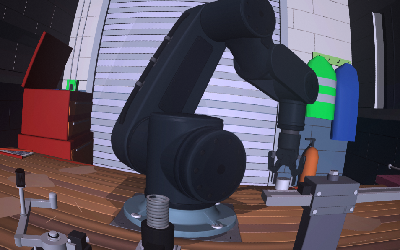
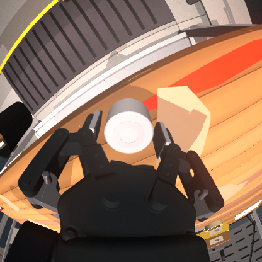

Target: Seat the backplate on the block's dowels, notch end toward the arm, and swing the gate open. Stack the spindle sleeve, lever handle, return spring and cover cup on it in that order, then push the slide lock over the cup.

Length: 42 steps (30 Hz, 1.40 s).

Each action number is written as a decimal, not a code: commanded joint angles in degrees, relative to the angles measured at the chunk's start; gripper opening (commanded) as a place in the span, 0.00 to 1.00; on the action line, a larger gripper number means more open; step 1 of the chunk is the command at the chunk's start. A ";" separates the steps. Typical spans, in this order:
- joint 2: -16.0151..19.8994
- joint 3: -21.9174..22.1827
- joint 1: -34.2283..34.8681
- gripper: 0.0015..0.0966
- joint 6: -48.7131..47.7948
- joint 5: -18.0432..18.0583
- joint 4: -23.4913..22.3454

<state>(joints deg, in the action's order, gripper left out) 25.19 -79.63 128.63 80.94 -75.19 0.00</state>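
Observation:
The white cover cup (image 2: pixel 128 127) stands upright on the wooden bench at its far side (image 1: pixel 282 183), and my open gripper (image 1: pixel 284 174) is lowered around its top with a finger on either side (image 2: pixel 126 127), holding nothing. Near the side camera, the return spring (image 1: pixel 158 211) sits upright on a black post. The lever handle (image 1: pixel 31 203), with its black knob, rests on the grey assembly (image 1: pixel 50 237) at the bench's left corner. The slide lock fixture (image 1: pixel 327 193), a grey block with a rail, stands to the right.
The bench's far edge runs just behind the cup, with an orange extinguisher (image 1: pixel 309 162) beyond it. My arm's base (image 1: pixel 182 215) fills the bench's middle. A red tool chest (image 1: pixel 53 118) stands at the left, and a red strip (image 2: pixel 220 71) crosses the bench near the cup.

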 commanded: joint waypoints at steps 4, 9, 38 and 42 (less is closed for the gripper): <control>0.05 -0.10 0.00 0.72 0.00 0.23 0.00; 0.08 -0.14 0.00 0.72 0.00 0.30 0.00; -0.12 0.18 0.00 0.07 0.00 -0.28 0.00; -0.58 0.81 0.00 0.07 0.00 -1.33 0.00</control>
<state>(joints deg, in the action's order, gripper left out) 24.65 -78.85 128.63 80.94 -76.54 0.00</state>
